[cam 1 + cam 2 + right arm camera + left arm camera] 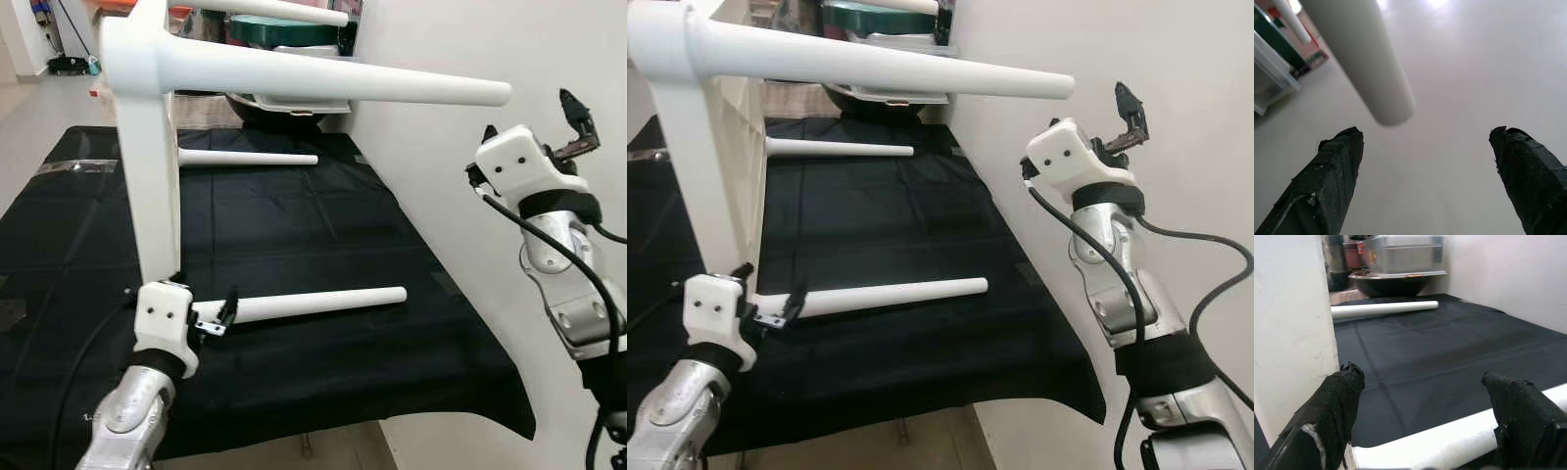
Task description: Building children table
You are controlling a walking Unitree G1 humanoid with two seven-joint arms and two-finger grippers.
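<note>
White tabletop [147, 166] stood on edge on black cloth [294, 235], attached leg [392, 86] jutting sideways, likely exposing sockets. Left gripper [217, 319] sat beside tabletop edge, fingers spread around lower attached leg [323, 303], not clamped. Right gripper [578, 127] raised, open, empty, near upper attached leg's tip. Another leg [250, 158] lay further back.

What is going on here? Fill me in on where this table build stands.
A white children's table stands on its side on a black cloth, with at least two legs already fitted, including the leg that sticks out sideways. The left hand is open around the end of a lower fitted leg. The right hand is open and raised near the tip of the upper fitted leg. Another fitted leg juts out farther back.
</note>
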